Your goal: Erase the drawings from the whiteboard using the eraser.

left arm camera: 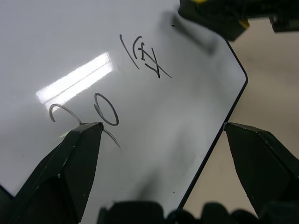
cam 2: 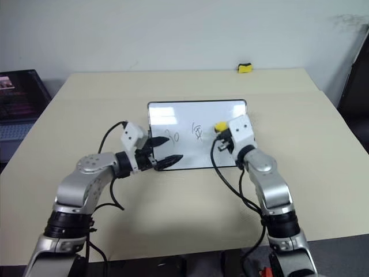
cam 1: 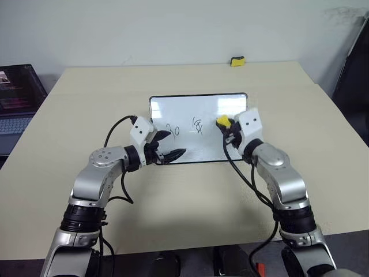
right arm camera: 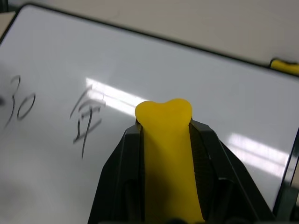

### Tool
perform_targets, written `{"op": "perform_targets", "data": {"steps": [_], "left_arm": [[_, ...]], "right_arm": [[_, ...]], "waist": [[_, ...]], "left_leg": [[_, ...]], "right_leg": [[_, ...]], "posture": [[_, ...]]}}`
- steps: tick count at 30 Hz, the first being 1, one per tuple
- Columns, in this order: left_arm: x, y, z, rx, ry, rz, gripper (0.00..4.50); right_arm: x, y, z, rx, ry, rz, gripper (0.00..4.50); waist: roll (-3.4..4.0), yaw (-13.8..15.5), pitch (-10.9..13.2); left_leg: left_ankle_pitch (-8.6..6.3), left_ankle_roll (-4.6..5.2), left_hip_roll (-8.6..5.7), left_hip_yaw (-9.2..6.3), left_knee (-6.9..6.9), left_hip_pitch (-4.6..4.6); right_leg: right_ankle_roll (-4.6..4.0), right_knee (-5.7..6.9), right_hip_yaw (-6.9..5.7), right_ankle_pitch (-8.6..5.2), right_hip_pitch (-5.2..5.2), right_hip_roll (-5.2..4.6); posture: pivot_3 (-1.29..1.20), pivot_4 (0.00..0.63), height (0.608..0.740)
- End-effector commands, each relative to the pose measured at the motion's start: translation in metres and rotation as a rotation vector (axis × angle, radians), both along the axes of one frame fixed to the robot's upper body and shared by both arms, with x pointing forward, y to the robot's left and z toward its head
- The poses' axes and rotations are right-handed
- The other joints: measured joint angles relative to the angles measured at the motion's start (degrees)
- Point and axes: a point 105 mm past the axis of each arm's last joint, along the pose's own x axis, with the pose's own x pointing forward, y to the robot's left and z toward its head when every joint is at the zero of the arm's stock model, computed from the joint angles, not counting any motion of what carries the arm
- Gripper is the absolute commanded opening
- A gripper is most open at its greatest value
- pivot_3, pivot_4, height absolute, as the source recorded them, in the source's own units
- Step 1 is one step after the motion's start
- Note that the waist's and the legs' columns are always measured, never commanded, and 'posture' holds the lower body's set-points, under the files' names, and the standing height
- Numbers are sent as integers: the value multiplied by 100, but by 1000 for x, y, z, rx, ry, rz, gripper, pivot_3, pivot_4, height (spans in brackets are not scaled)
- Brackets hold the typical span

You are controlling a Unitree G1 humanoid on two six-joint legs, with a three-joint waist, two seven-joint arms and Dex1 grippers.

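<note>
- Right wrist view: showing the right hand (right arm camera: 164, 140) clenching the eraser (right arm camera: 168, 154) between its fingers, yellow tip poking out above the whiteboard (right arm camera: 224, 98), just beside the character squiggle (right arm camera: 86, 119).
- Judging the step as wiping the remaining drawings: pressing the eraser's flat face down onto the board first, then sweeping across the squiggle toward the "30" (right arm camera: 21, 102), keeping contact even so no strokes get skipped.
- Left wrist view: showing the left hand (left arm camera: 163, 135) spread wide and empty, one finger over the "30" (left arm camera: 84, 114), the other past the board's black edge; just hovering over the board, so keeping it still while wiping, and watching for smears on its finger.
- Left eye view: giving the whole layout instead — the whiteboard (cam 1: 173, 104) lying flat on the counter (cam 1: 86, 92), the left hand at its near edge, the right hand over its right part, a laptop (cam 1: 17, 98) at the left.
- Also revealing a second yellow block (cam 1: 237, 60) at the counter's far edge, well apart.
</note>
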Motion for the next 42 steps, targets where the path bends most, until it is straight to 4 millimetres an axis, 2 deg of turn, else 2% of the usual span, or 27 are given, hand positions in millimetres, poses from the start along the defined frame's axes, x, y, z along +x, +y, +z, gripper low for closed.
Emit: {"op": "perform_targets", "data": {"steps": [1,4,7,10,12,15,20,25,27,31,34,42], "left_arm": [[-4,-2,14,-14,-54,-13,4500],[-5,-1,15,-14,-55,-9,4500],[-5,-1,15,-14,-56,-5,4500],[-5,-1,15,-14,-56,-4,4500],[-5,-1,15,-14,-55,-4,4500],[-5,-1,15,-14,-55,-6,4500],[-5,-2,16,-13,-56,-9,4500],[-5,-3,15,-16,-54,-11,4500],[-6,-3,15,-16,-53,-11,4500],[-6,-2,15,-18,-52,-8,4500],[-6,-3,15,-19,-52,-8,4500],[-6,-2,15,-18,-56,0,4500]], "right_arm": [[7,1,6,-25,-47,-25,987],[8,3,-15,-91,15,-6,987],[-1,4,-42,-187,84,43,987],[-12,8,-61,-223,158,98,987],[-15,8,-66,-226,183,109,987],[-12,7,-59,-212,151,90,987],[2,-4,-20,-126,0,-15,987],[6,-10,1,-51,-67,-63,986],[6,-10,0,-51,-64,-61,986],[0,-3,-27,-87,50,-8,986],[-3,-2,-35,-91,80,10,986],[-6,-11,-9,-26,-40,-12,986]], "waist": [[0,13,0],[0,22,0],[-1,27,0],[-1,16,0],[-1,4,-1],[-1,-4,-1],[-1,1,0],[-1,27,0],[-1,21,0],[-1,21,0],[-1,17,0],[-1,20,0]], "left_leg": [[-1,0,0,0,-3,-1],[-2,0,0,0,-7,-6],[-3,3,-1,2,-6,-4],[-10,14,-1,1,2,4],[-13,22,-1,3,6,10],[-12,23,-1,3,12,17],[-7,18,-1,2,15,16],[1,2,-2,-3,10,7],[1,-1,-2,0,5,0],[-2,1,-2,4,2,-3],[-5,6,-2,4,4,-1],[-11,20,-3,2,13,6]], "right_leg": [[0,-6,-1,0,0,-1],[1,-13,-1,-1,0,-3],[1,-12,-1,-1,2,-4],[2,-4,-1,-1,9,-3],[1,7,0,-1,11,-3],[2,17,0,-1,15,0],[1,19,-2,0,16,0],[1,17,-3,0,10,0],[1,12,-1,-1,1,-1],[2,3,1,-2,-2,-2],[2,7,1,-2,0,-2],[1,23,-1,-2,4,-1]], "posture": [[0,150,740],[0,150,740],[0,150,740],[0,150,740],[0,150,740],[0,150,740],[0,150,740],[0,150,740],[0,150,740],[0,150,740],[0,150,740],[0,150,740]]}}
